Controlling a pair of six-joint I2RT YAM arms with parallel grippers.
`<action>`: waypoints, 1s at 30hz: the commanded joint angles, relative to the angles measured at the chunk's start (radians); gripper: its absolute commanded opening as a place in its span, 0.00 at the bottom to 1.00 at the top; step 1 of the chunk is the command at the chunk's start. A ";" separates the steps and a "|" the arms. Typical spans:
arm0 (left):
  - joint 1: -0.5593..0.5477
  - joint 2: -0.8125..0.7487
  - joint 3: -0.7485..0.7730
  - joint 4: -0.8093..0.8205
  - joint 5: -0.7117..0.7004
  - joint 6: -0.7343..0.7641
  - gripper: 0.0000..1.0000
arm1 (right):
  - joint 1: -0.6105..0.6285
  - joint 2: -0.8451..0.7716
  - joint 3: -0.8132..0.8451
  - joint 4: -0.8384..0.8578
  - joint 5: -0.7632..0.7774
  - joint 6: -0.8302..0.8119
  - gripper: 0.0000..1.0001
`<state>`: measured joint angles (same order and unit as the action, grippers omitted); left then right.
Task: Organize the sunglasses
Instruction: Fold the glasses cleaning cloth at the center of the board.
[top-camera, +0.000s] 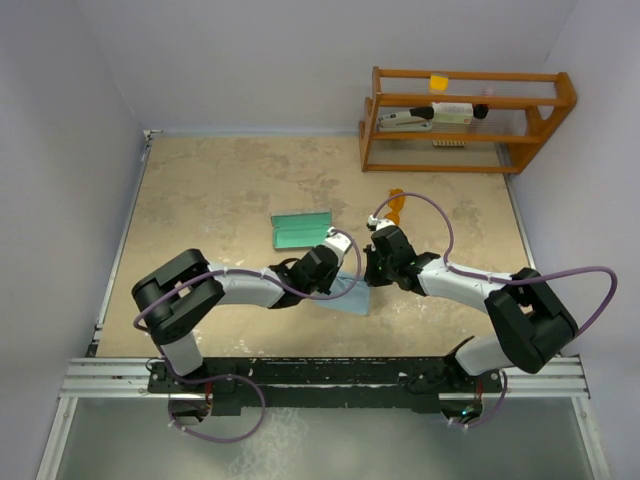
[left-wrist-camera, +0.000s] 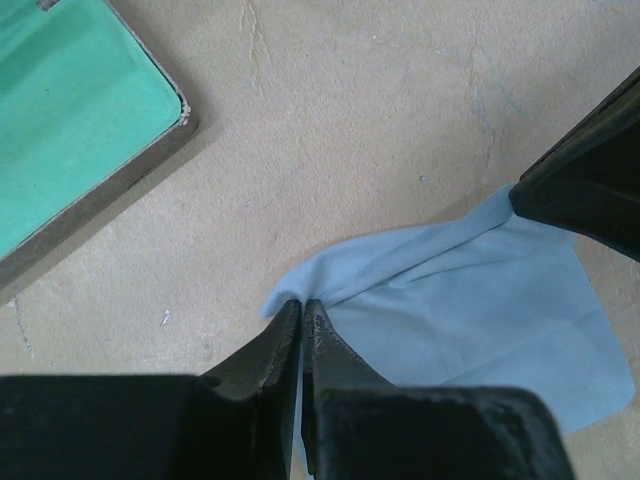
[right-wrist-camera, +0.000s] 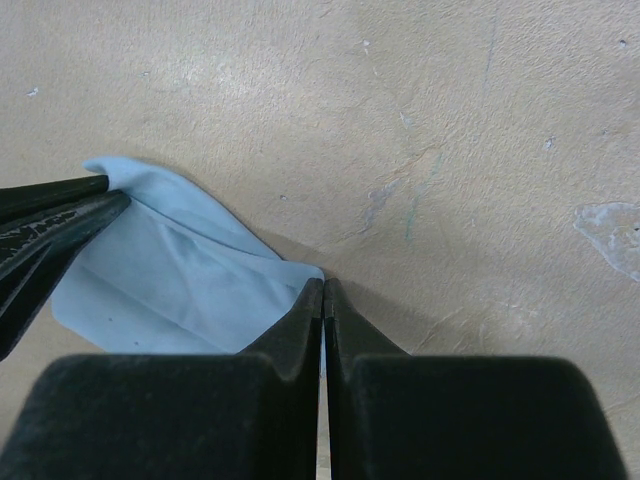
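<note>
The light blue cloth (top-camera: 352, 295) lies on the table between my two grippers. My left gripper (top-camera: 340, 262) is shut on one corner of the cloth (left-wrist-camera: 440, 310), and my right gripper (top-camera: 372, 268) is shut on the opposite corner, seen in the right wrist view (right-wrist-camera: 180, 270). The orange sunglasses (top-camera: 396, 206) lie on the table behind the right gripper, partly hidden by its cable. The open grey case (top-camera: 301, 230) with green lining lies left of them; its corner shows in the left wrist view (left-wrist-camera: 80, 140).
A wooden rack (top-camera: 465, 120) stands at the back right, holding a stapler and a bottle. White walls close in the table on the left, back and right.
</note>
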<state>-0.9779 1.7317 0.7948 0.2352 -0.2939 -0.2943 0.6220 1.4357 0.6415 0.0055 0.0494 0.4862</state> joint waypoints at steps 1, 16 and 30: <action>-0.008 -0.071 0.041 -0.023 -0.034 0.009 0.05 | 0.003 -0.001 0.034 0.011 -0.003 0.006 0.00; -0.016 -0.054 0.058 -0.029 -0.025 0.012 0.00 | 0.003 0.000 0.038 0.008 -0.005 0.005 0.00; -0.025 -0.046 0.059 -0.040 -0.006 0.049 0.20 | 0.004 0.017 0.040 0.001 -0.050 0.014 0.00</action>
<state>-0.9920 1.6928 0.8207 0.1921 -0.3016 -0.2764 0.6220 1.4395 0.6418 0.0055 0.0467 0.4862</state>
